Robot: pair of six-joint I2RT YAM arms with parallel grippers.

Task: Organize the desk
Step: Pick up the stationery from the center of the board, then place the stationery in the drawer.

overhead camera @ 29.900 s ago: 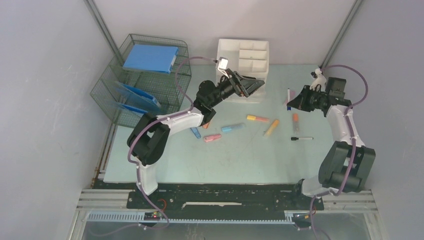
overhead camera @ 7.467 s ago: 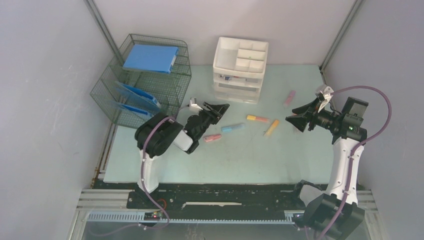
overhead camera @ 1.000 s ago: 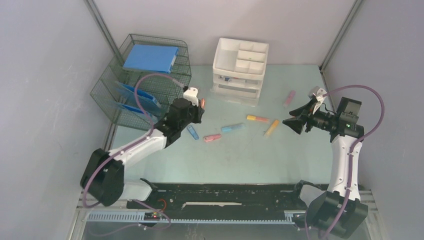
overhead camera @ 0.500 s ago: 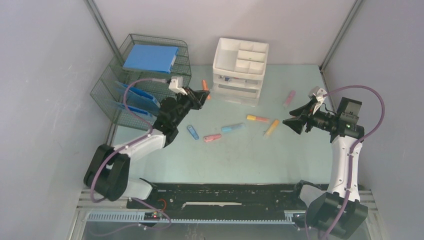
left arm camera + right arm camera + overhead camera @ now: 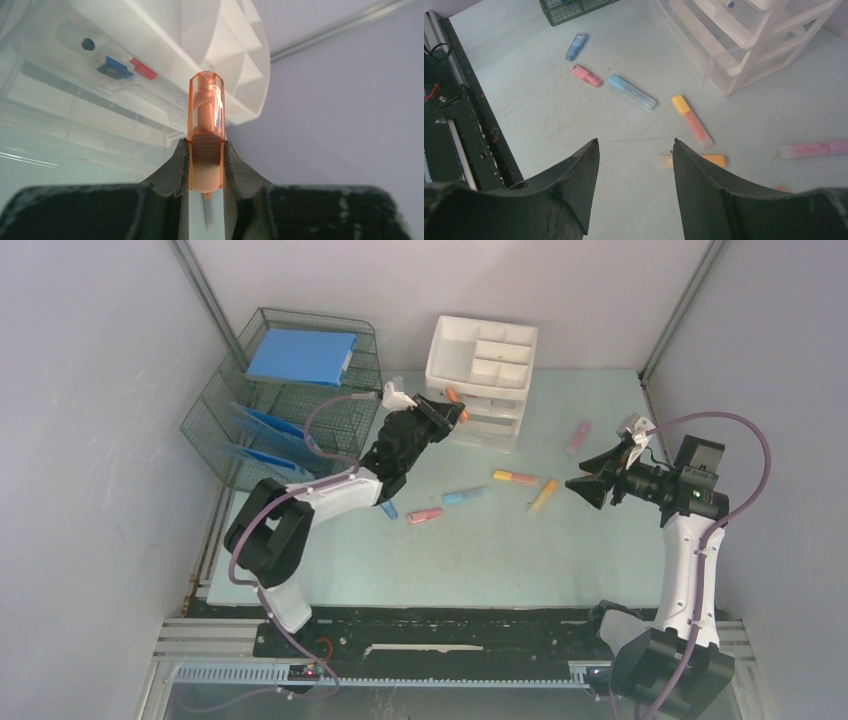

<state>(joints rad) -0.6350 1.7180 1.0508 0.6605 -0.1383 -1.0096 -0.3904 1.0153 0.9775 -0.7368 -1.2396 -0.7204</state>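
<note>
Top external view, near edge: black front rail [image 5: 450,640] carrying both arm bases. Beyond it lies the desk [image 5: 480,560], pale mint-green, reaching from the rail to the back wall.

Loose on the desk, mid-depth:
- blue highlighter [image 5: 388,508], partly hidden by the left arm
- pink highlighter [image 5: 425,515]
- light blue highlighter [image 5: 467,496]
- yellow-and-orange highlighter [image 5: 515,477]
- yellow highlighter [image 5: 543,496]; in the right wrist view one finger covers part of its middle
- pale pink highlighter [image 5: 578,436], farther right; the right wrist view cuts it off at the frame edge

Right gripper [image 5: 578,488]: above the desk's right side, jaws apart, nothing between them.

Left gripper [image 5: 447,410]: clamped on an orange highlighter [image 5: 206,130] by its body, the clear cap protruding, close to the front of the drawer organizer; the lower end shows between its fingers.

Far centre: white drawer organizer [image 5: 483,360], open compartments on top, clear drawers below; the drawer contents are blurred, small blue and red shapes only.

Far left: wire mesh tray rack [image 5: 355,405], with a blue notebook [image 5: 302,357] on top; the blue items on lower tiers are indistinct behind the mesh.
</note>
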